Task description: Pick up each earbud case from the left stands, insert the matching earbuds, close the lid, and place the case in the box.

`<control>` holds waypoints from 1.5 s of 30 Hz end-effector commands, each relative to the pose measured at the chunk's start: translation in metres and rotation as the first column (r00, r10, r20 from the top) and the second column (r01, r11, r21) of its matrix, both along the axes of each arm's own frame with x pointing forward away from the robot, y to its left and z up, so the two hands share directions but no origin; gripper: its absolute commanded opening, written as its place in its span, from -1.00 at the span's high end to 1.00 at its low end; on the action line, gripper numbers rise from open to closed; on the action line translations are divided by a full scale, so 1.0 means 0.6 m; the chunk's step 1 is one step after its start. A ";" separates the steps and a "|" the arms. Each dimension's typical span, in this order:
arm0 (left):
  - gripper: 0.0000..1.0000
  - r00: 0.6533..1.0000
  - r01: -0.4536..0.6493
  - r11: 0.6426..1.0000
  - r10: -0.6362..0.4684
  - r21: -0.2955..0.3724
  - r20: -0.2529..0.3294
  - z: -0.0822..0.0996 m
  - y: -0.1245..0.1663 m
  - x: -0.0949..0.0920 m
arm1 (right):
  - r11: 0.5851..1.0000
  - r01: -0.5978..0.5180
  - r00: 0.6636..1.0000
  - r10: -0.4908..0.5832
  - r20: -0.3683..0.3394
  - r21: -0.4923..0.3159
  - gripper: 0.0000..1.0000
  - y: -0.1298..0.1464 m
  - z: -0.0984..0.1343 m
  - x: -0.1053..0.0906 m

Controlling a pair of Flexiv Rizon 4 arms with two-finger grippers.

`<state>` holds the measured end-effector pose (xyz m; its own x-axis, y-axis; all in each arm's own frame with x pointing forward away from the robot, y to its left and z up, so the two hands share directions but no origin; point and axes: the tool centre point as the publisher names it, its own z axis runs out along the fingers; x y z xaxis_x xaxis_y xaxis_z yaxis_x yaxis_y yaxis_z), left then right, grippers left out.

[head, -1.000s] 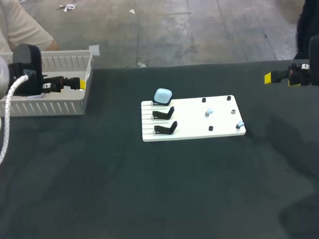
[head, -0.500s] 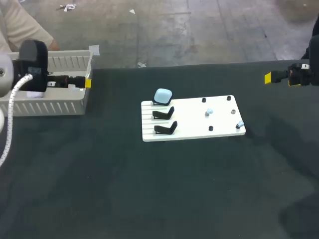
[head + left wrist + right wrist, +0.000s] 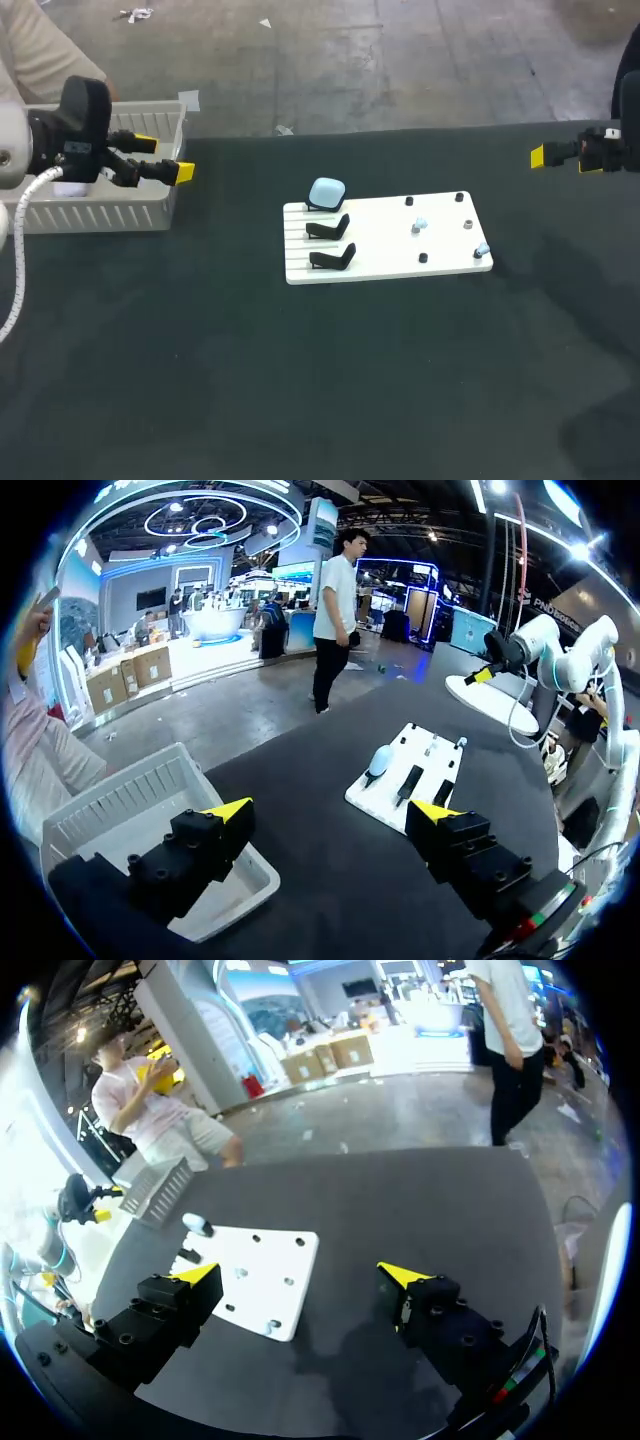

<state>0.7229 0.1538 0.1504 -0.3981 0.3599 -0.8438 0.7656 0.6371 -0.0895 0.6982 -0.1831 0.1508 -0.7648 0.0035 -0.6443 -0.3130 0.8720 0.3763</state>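
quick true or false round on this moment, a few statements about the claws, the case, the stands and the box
1. The left claw is open and empty. True.
2. Every stand on the white board holds a case. False: only one light blue case is there, at the far end of the row; the two black stands nearer the robot are empty.
3. The right claw is shut on an earbud. False: it is open, with nothing between its fingers.
4. The box sits apart from the white board, on the robot's left. True.
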 end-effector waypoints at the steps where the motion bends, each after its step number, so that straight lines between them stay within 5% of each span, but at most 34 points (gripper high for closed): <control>1: -1.00 0.894 0.403 0.902 -0.352 -0.157 0.276 -0.006 0.002 0.007 | 1.000 -0.003 1.000 0.003 0.000 0.002 -1.00 -0.001 -0.001 0.001; 6: -1.00 0.844 0.490 0.867 -0.444 -0.095 0.300 -0.005 -0.011 0.008 | 1.000 -0.003 1.000 0.003 0.000 0.002 -1.00 -0.001 -0.001 0.001; 8: -1.00 0.861 0.474 0.875 -0.439 -0.093 0.257 0.000 -0.018 0.009 | 1.000 -0.003 1.000 0.003 0.000 0.002 -1.00 -0.001 -0.001 0.001; 33: -1.00 0.861 0.474 0.875 -0.439 -0.093 0.257 0.000 -0.018 0.009 | 1.000 -0.003 1.000 0.003 0.000 0.002 -1.00 -0.001 -0.001 0.001; 45: -1.00 0.839 0.522 0.852 -0.506 -0.037 0.199 -0.040 -0.095 0.017 | 1.000 -0.003 1.000 0.003 0.000 0.002 -1.00 -0.001 -0.001 0.001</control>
<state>0.7219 0.1110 0.1325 -0.0153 0.3775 -0.9259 0.9871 0.1531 0.0461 0.6982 -0.1831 0.1508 -0.7648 0.0035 -0.6442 -0.3130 0.8720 0.3763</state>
